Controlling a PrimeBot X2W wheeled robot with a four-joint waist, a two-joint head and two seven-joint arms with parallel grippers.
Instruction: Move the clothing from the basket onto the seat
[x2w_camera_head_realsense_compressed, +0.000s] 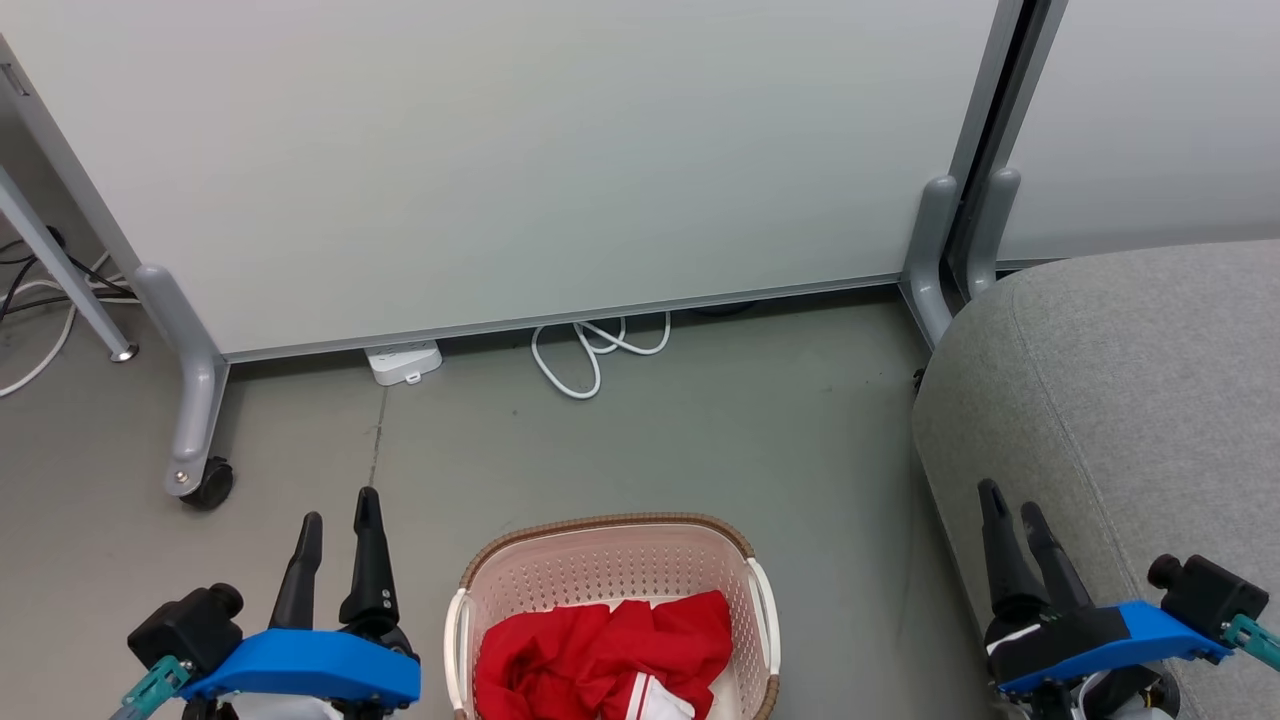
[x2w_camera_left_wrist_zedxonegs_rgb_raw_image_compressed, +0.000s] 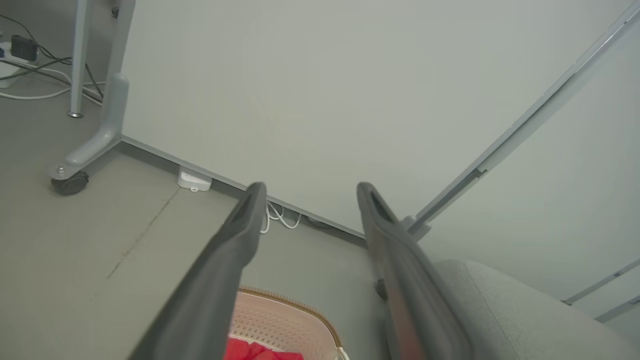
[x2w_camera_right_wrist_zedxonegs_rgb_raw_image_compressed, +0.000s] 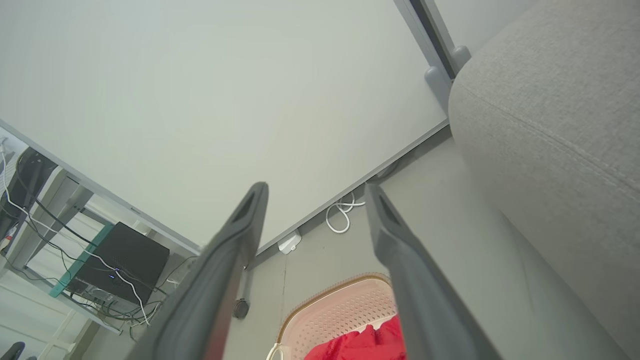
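so, my left gripper (x2w_camera_head_realsense_compressed: 340, 503) and right gripper (x2w_camera_head_realsense_compressed: 1009, 495) both hang spread and empty. the clothing (x2w_camera_head_realsense_compressed: 600, 650) lies bunched in the basket (x2w_camera_head_realsense_compressed: 610, 522) on the floor (x2w_camera_head_realsense_compressed: 700, 420) between them, the seat (x2w_camera_head_realsense_compressed: 1130, 380) off to my right.

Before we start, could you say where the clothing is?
In the head view, the clothing lies in the basket at bottom centre, left of the seat.

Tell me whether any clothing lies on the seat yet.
No: the clothing lies bunched inside the basket, apart from the seat.
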